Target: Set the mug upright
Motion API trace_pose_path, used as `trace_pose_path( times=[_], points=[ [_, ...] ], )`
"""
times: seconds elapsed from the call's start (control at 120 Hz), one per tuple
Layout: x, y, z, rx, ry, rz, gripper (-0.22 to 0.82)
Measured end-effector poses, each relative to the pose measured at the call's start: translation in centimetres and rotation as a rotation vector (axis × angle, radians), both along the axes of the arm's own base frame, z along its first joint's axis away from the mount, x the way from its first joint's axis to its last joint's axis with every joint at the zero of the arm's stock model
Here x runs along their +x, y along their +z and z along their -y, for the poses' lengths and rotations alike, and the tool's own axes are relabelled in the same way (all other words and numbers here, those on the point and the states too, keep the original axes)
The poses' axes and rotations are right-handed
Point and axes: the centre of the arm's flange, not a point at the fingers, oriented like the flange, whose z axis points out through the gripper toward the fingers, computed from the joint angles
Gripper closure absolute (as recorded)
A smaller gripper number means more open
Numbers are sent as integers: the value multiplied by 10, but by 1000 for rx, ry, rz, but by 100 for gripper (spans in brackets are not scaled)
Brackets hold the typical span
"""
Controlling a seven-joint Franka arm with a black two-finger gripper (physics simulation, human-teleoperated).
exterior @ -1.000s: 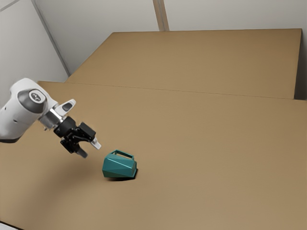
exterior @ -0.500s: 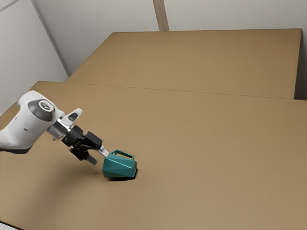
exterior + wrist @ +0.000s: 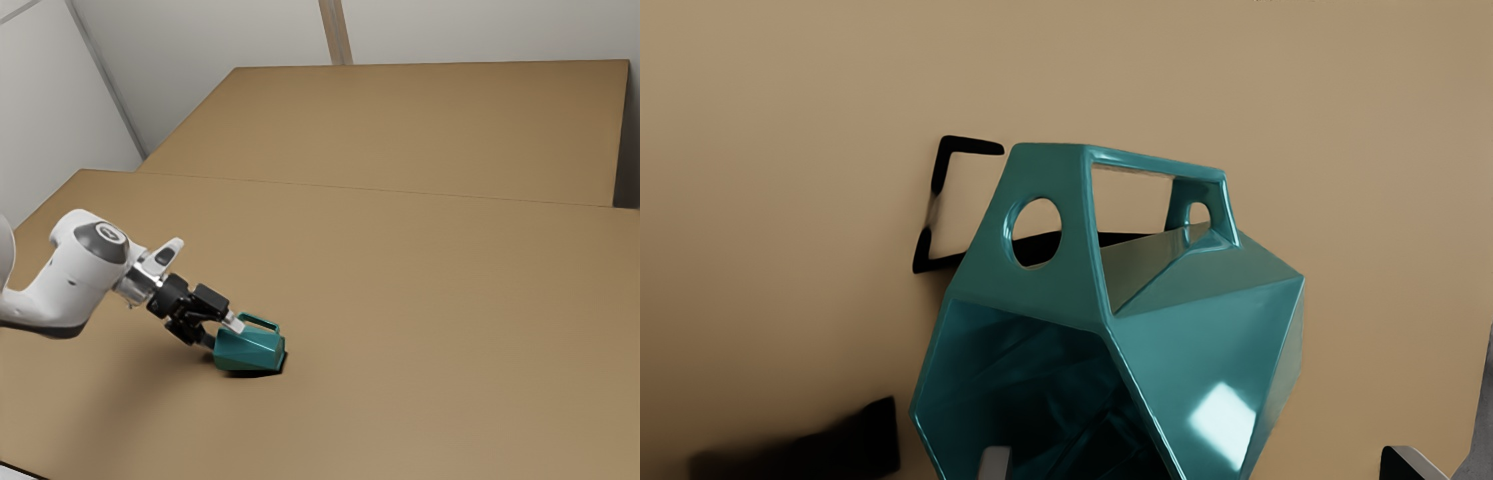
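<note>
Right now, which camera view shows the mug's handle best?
The wrist view: it looks at the handle from close by, with its frame and two round holes plain. The exterior view shows it small, as a thin loop on the lying mug.

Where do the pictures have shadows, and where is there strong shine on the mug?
Exterior view: a wide, soft shadow on the table, a narrow dark one at the base of the mug; wrist view: black shadows beside the mug, a white glare patch on its side, a dark interior.

Grey-white wall [image 3: 480,30] beyond brown tabletop [image 3: 440,320]
</note>
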Motion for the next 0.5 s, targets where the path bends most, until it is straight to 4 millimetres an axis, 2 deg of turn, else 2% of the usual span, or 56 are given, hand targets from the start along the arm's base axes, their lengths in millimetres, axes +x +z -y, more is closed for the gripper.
trace_pose_path(
  times=[0.35, 0.5],
  points=[
    [-9, -13, 1, -60, 61, 1, 2],
    [-8, -18, 4, -68, 64, 3, 8]
  ],
)
